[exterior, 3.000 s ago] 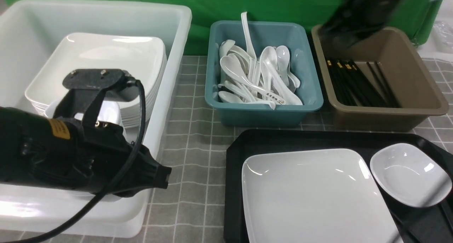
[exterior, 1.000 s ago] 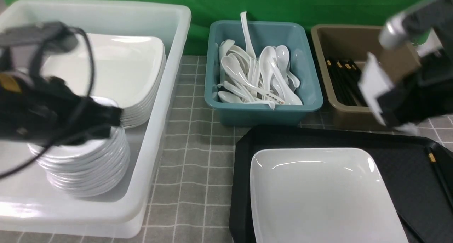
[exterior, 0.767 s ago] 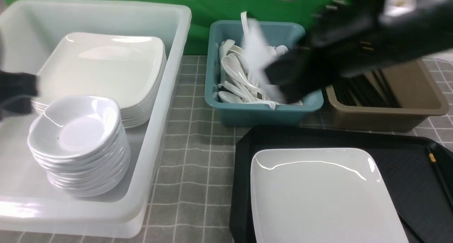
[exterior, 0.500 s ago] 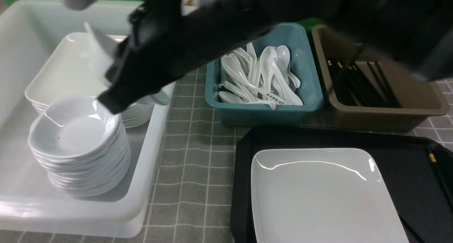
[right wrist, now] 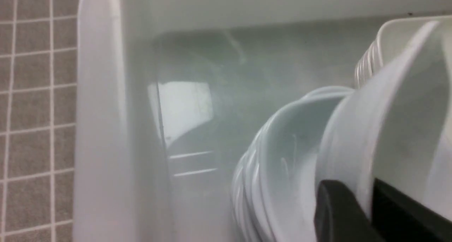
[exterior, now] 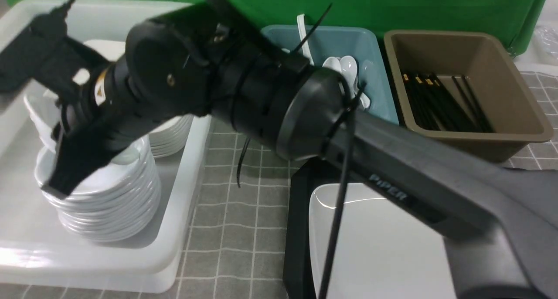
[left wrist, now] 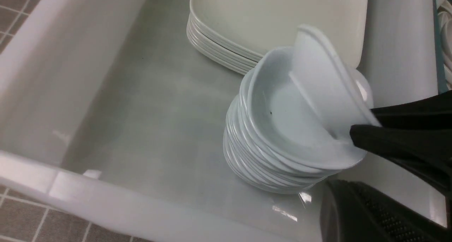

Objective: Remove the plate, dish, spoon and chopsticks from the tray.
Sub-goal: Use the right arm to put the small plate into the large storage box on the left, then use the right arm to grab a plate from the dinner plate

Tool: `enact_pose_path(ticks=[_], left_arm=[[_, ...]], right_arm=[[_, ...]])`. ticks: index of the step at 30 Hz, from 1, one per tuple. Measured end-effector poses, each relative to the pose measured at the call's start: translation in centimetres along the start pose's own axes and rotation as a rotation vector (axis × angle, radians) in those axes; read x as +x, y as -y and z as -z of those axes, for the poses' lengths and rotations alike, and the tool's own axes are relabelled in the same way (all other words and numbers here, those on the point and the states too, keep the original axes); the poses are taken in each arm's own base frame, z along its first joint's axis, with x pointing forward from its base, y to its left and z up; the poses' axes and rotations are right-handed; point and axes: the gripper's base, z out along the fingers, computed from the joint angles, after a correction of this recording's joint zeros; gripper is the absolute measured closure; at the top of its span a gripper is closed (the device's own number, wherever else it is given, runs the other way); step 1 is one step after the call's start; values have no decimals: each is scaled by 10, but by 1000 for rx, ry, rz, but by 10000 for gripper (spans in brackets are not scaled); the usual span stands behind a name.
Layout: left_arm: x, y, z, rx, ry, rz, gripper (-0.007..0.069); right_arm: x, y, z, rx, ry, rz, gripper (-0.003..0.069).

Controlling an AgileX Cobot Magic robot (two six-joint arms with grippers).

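Note:
My right gripper [exterior: 65, 168] reaches across into the white bin [exterior: 87, 264] and is shut on the rim of the small white dish [left wrist: 317, 79]. It holds the dish tilted, its low edge on top of a stack of like dishes [left wrist: 275, 153]. The right wrist view shows the dish [right wrist: 399, 129] pinched between the right gripper's [right wrist: 367, 203] two fingers. The large plate [exterior: 383, 246] lies on the black tray [exterior: 296, 229]. My left gripper [left wrist: 388, 199] hovers above the bin, closed and empty. The marked spoon and the tray's chopsticks are hidden behind my right arm.
A stack of large plates [left wrist: 275, 16] stands behind the dish stack in the white bin. A teal bin [exterior: 370, 46] with white spoons and a brown bin [exterior: 479, 129] with several black chopsticks stand at the back. My right arm spans the table's middle.
My right arm has swung from the tray's right side across to the white bin, carrying the dish to the stack. My left arm has drawn out of the front view.

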Motion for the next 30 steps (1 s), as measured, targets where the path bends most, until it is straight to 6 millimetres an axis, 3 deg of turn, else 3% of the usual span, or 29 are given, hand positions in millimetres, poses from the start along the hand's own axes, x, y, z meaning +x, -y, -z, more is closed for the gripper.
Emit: enact_pose_path(ticks=[1, 5, 8, 13, 15, 18, 21, 23, 25, 26, 28, 29, 30], left_arm=[[0, 0, 0, 0, 0, 0, 619], [0, 0, 0, 4, -1, -13, 619], [0, 1, 0, 6, -1, -19, 619], [0, 1, 0, 9, -1, -19, 619], [0, 2, 0, 21, -1, -25, 619], [0, 4, 0, 38, -1, -40, 619], [3, 15, -1, 134, -19, -78, 619], [8, 22, -4, 197, -40, -123, 619], [15, 30, -8, 270, -76, -188, 619], [24, 36, -13, 327, -115, -240, 619], [31, 40, -17, 357, -150, -268, 619], [39, 42, -22, 383, -187, -290, 619], [40, 42, -23, 382, -192, -289, 619]], right_arm=[[0, 0, 0, -1, -1, -1, 510], [0, -4, 3, -18, -35, -55, 312], [-3, -7, 21, -39, -85, -92, 186], [-15, -7, 56, -34, -96, -87, 141], [-18, -4, 83, 13, -139, -62, 163], [-14, 10, 110, 117, -213, -83, 266], [-2, 51, 156, 298, -224, -199, 536], [11, 71, 179, 358, -237, -266, 596], [32, 90, 205, 408, -271, -337, 627], [60, 104, 228, 433, -317, -419, 635], [88, 115, 246, 444, -358, -501, 638], [115, 116, 257, 426, -394, -576, 638], [119, 117, 259, 425, -399, -590, 638]])
